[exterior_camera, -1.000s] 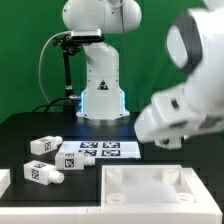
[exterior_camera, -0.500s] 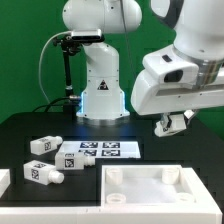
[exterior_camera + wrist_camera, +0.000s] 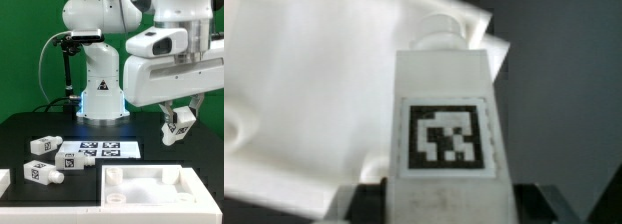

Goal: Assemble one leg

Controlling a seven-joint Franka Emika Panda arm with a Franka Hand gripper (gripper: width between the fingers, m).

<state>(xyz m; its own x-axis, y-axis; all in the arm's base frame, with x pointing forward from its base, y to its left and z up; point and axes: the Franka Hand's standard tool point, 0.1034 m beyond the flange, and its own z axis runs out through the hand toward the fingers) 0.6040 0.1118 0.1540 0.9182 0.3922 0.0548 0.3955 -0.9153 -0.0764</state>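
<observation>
My gripper (image 3: 177, 128) is shut on a white leg (image 3: 178, 126) with a black-and-white tag and holds it in the air above the right part of the large white rimmed panel (image 3: 150, 185). In the wrist view the leg (image 3: 445, 115) stands out lengthwise between my dark fingers (image 3: 363, 200), with the white panel (image 3: 304, 90) blurred below it. Three more legs lie on the black table at the exterior view's left, one (image 3: 44, 145) farther back, one in the middle and one (image 3: 40, 173) nearer the front.
The marker board (image 3: 100, 151) lies flat on the table in front of the white robot base (image 3: 100, 95). A white part (image 3: 4, 182) shows at the exterior view's left edge. A black stand (image 3: 66, 60) rises behind the table.
The arm has swung up, and the gripper with the leg has come into clear view above the panel's right part.
</observation>
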